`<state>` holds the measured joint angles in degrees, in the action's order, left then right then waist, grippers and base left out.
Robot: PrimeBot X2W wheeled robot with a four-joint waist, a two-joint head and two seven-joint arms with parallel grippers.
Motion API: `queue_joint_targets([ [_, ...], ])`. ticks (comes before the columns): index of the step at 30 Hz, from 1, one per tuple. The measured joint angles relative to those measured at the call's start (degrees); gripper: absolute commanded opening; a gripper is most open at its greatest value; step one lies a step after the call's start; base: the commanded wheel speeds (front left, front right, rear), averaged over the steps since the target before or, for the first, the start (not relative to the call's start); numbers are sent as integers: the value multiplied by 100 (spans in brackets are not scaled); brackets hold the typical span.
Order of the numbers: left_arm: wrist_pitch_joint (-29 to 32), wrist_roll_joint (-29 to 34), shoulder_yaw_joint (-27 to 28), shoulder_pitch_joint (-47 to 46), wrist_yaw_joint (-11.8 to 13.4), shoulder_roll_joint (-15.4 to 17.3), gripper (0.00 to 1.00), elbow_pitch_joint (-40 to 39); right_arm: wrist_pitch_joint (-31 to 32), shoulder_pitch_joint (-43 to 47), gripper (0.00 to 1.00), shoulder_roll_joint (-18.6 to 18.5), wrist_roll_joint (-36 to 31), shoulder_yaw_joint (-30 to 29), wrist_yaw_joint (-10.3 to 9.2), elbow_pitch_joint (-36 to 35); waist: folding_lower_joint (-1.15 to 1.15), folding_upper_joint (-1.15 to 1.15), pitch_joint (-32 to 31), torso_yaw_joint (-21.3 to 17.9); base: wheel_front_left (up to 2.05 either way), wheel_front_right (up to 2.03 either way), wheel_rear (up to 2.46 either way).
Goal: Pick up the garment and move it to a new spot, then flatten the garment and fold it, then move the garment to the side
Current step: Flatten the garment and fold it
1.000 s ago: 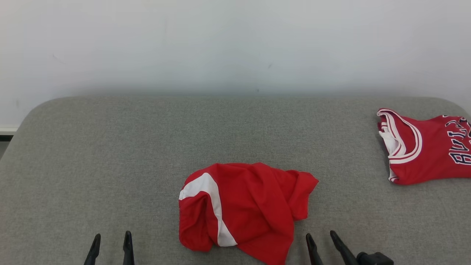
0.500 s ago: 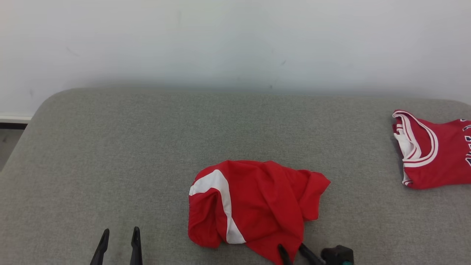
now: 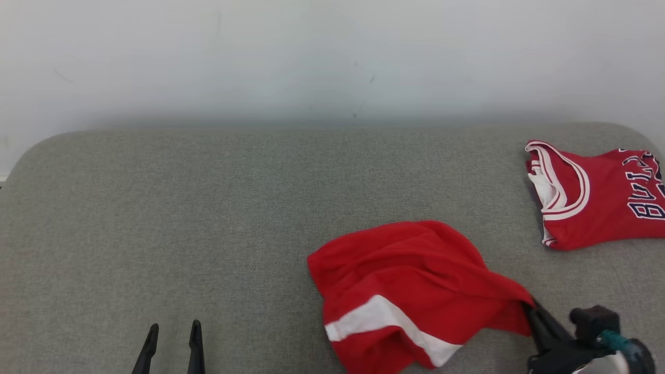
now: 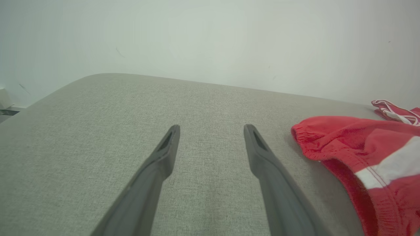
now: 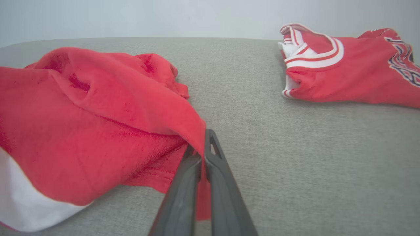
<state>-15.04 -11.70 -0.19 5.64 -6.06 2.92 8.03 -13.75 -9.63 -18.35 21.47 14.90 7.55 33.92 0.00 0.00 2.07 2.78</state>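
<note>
1. Head view: a crumpled red fabric garment with a broad white stripe (image 3: 410, 280) lies on the grey woven-cloth surface (image 3: 208, 208). It sits right of centre, toward the near edge.
2. Right jaws: pressed together, pinching the garment's right-hand corner. In the right wrist view, red cloth is nipped between the two dark fingers (image 5: 216, 170) and runs taut up to the pinch.
3. Left jaws: spread wide, holding nothing. They sit low over bare surface at the near left, apart from the garment.
4. Other item: a folded red sleeveless jersey with white trim and dark lettering (image 3: 597, 208) lies at the far right of the surface. It is clear of the garment and nothing touches it.
5. Progress, as judged: the grasp is secured, so the pick-up stage is in hand. Most of the garment rests on the surface, so the lift is not complete.
6. Outstanding, as judged: carrying the garment to a new spot, flattening it, folding it, and moving it aside. The cloth is bunched and creased, so no flattening or folding is evident.
</note>
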Motion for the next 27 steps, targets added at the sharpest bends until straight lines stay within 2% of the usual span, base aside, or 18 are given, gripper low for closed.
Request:
queue_joint_targets([
  [3,0,-34,-41,-41,4,1,100,26,180,3,0,-485,127,-164,0,-241,0,0,19,-103,0,0,0],
  [7,0,-53,-109,-104,9,-2,100,44,416,162,0,-823,257,-363,0,-491,0,0,48,-148,0,0,0],
  [14,0,-114,-189,-105,19,-2,100,103,671,260,0,-803,207,-433,0,-829,0,0,39,-81,0,0,0],
  [17,0,-140,-252,-105,34,1,100,122,839,139,0,-724,83,-392,0,-745,0,0,27,-41,0,0,0],
  [18,0,-145,-357,-105,20,0,100,159,839,35,100,-733,-90,-397,0,-638,0,0,11,-1,0,0,0],
  [27,0,-244,-717,-70,-27,-5,100,202,136,-3,100,-489,-437,-989,0,-784,0,0,-166,-25,0,0,0],
])
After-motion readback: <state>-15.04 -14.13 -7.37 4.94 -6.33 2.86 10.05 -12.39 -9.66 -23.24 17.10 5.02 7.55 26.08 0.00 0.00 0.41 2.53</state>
